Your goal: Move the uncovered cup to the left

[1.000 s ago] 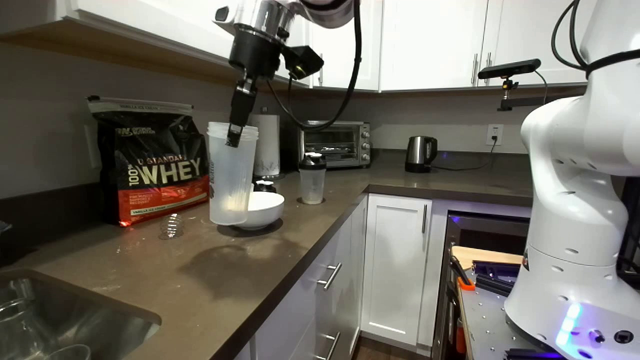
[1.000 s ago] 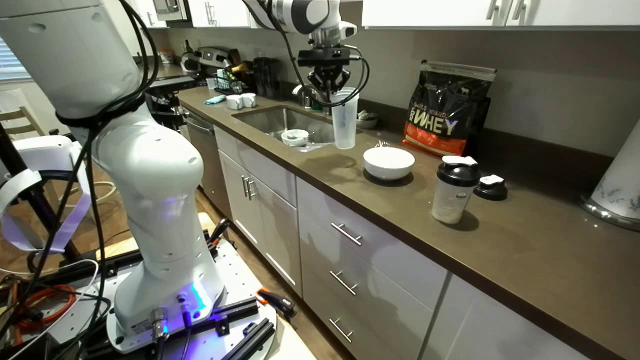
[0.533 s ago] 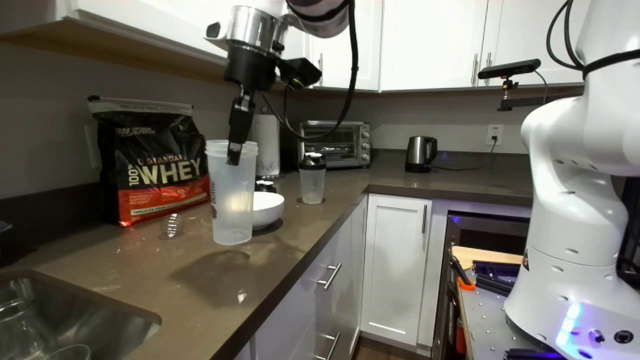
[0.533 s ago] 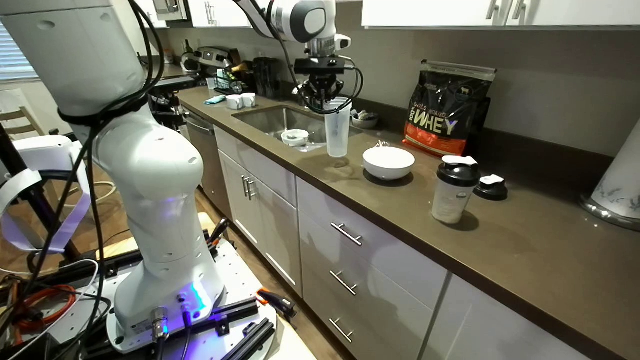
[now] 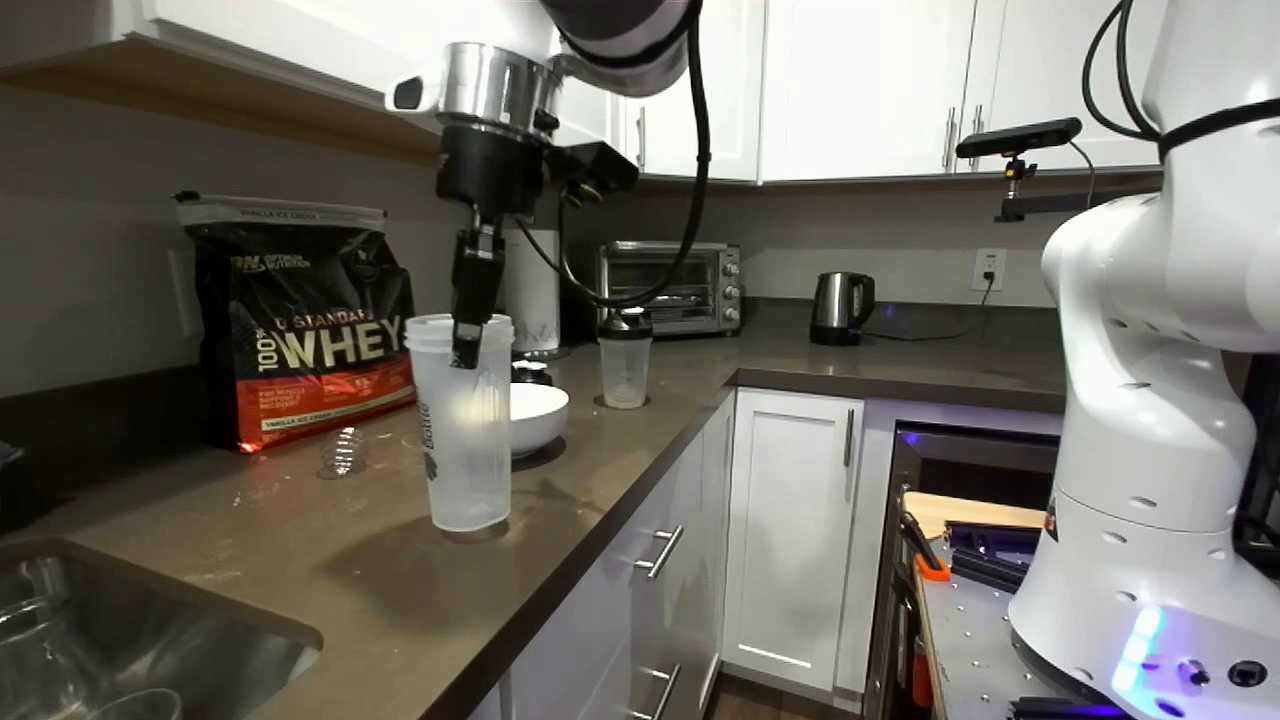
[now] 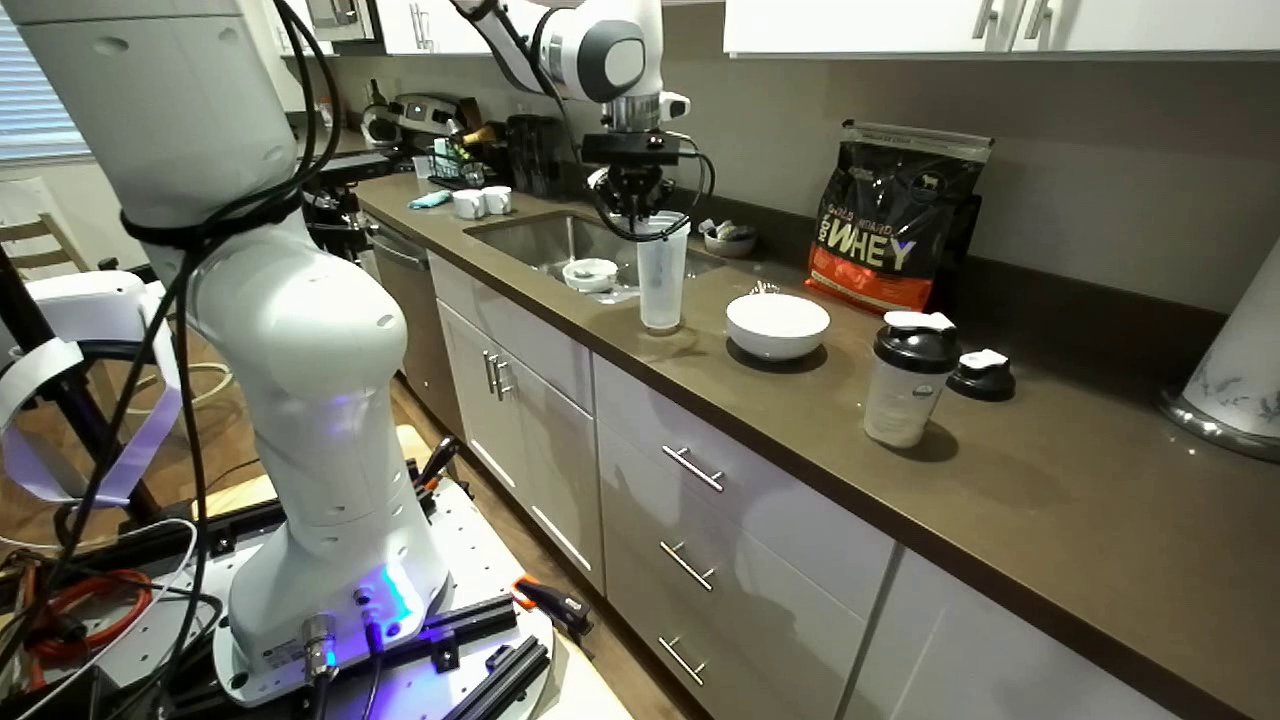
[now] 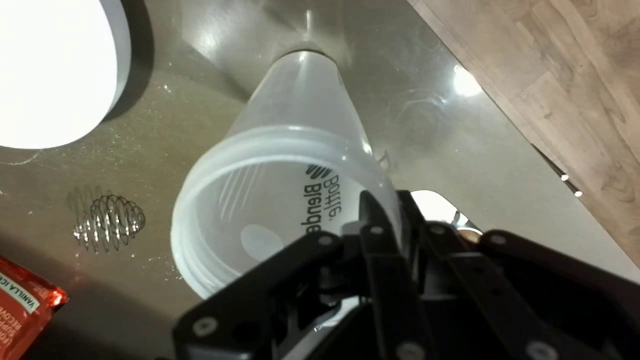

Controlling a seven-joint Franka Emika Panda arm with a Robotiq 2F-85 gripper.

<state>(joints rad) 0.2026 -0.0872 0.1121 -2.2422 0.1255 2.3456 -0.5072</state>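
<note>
Setting-down, I'd say: the fingers (image 5: 466, 347) pinch the uncovered cup (image 5: 470, 440) by its rim, and its base should sit flat on the surface (image 5: 300, 525) before they part.

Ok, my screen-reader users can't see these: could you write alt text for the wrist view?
Black fingers grip a frosted, open cup by its rim, seen from above. At the picture's left, a white bowl, a wire ball and part of a red bag sit on the brown counter; wooden floor shows at upper right.
</note>
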